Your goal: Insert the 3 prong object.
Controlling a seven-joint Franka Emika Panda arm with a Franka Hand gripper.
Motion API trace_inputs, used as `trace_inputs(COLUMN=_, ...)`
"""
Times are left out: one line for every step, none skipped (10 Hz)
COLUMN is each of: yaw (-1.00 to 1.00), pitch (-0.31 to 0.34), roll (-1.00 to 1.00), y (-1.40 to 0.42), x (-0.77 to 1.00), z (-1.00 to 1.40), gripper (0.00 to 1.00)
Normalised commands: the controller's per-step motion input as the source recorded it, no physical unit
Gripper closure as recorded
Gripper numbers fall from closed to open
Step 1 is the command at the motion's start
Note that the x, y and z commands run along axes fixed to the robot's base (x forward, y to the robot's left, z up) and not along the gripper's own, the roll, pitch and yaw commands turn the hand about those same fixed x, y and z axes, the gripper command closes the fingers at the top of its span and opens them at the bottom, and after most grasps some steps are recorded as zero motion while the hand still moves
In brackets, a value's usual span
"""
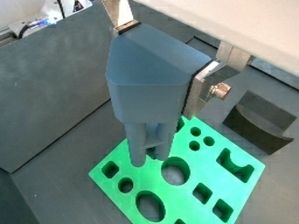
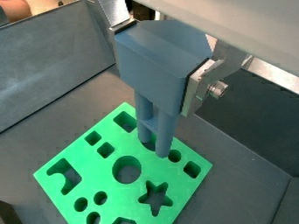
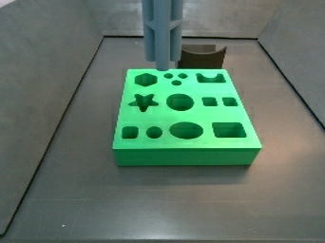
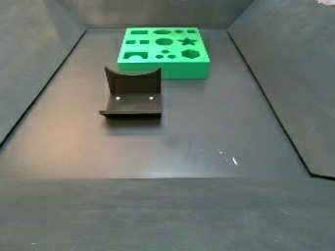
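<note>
Wrist views both show the gripper (image 1: pixel 158 66) clenched on the blue-grey 3 prong object, held upright over the flat green block with shaped holes (image 3: pixel 184 109).

No readable text, labels, brands or numbers in any view. Flat green block with shaped holes (image 3: pixel 184 114): unmarked. Blue-grey 3 prong object, clamped in the gripper (image 2: pixel 163 66) above that block: bare. Dark brown notched block (image 4: pixel 132 94): no markings.
</note>
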Motion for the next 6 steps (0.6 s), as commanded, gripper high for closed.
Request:
trace_inputs(yaw=0.00, pitch=0.039, roll=0.18, y=0.68, x=0.83, z=-0.83, gripper=1.00)
trace_inputs(yaw=-0.02, pitch=0.074, roll=0.14, y=0.62, x=0.91, z=-0.89, gripper=1.00)
trace_inputs(yaw=-0.12, pitch=0.109, roll=0.10, y=0.57, x=0.95, z=-0.87, gripper=1.00)
trace_inputs(yaw=-0.15, pitch=0.060, roll=0.11, y=0.55, x=0.81, z=-0.86, gripper=1.00)
trace_inputs(yaw=-0.15, pitch=0.020, roll=0.13, y=0.58, x=0.59, z=-0.85, gripper=1.00)
trace_inputs(yaw=0.00, pitch=0.000, roll=0.17, y=0.65, x=0.22, z=-0.64, gripper=1.00)
